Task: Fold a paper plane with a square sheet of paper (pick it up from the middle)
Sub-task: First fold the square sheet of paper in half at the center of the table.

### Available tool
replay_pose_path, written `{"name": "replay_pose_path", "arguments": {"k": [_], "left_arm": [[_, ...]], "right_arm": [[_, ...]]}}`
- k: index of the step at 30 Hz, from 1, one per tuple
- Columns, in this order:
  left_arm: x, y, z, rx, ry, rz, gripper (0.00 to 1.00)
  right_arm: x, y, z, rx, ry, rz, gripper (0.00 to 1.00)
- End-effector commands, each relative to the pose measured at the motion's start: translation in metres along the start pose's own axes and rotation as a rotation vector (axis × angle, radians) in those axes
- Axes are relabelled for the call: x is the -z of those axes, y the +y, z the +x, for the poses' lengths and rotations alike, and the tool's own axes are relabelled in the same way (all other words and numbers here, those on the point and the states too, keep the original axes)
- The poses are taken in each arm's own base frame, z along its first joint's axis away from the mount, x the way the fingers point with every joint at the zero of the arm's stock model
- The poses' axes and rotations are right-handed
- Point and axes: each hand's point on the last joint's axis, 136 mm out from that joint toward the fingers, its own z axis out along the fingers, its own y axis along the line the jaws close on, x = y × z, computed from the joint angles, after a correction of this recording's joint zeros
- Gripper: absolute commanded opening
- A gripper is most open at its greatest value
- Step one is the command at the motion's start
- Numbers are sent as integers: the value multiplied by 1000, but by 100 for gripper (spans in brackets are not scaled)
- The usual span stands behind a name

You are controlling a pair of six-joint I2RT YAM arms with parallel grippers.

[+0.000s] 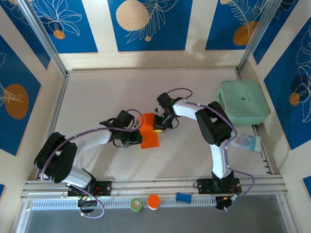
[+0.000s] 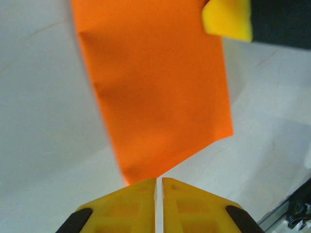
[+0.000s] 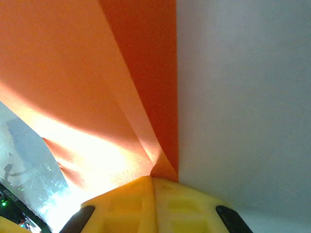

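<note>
orange sheet [image 1: 149,138] between left hand [image 2: 159,187] and right hand [image 3: 152,182]

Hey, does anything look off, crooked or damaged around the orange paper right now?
Nothing is spilled or torn. The square sheet of paper is folded over, one flap raised where the right gripper pinches it, and the left wrist view shows a faint wrinkle near one edge. That looks like mid-fold, not damage.
</note>
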Motion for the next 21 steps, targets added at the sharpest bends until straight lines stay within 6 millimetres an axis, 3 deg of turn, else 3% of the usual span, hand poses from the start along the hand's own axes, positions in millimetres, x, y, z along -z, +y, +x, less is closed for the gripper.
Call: {"name": "replay_pose_path", "arguments": {"k": [1, 6, 9, 12, 14, 16, 21], "left_arm": [[-14, -15, -5, 6, 11, 36, 12], [-30, 8, 15, 29, 88, -42, 12], [-34, 31, 38, 68, 156, -104, 12], [-29, 56, 68, 113, 233, -179, 12], [-18, 61, 75, 102, 244, -212, 12], [-4, 54, 67, 60, 215, -214, 12], [22, 10, 9, -31, 38, -129, 12]], "right_arm": [[-39, -98, 29, -129, 87, 329, 7], [-40, -98, 29, -130, 88, 327, 7], [-40, -98, 29, -128, 91, 325, 7], [-39, -97, 28, -123, 89, 326, 7], [-39, -98, 27, -124, 87, 328, 7], [-38, -99, 27, -123, 82, 337, 7], [-38, -102, 26, -123, 79, 347, 7]]}}
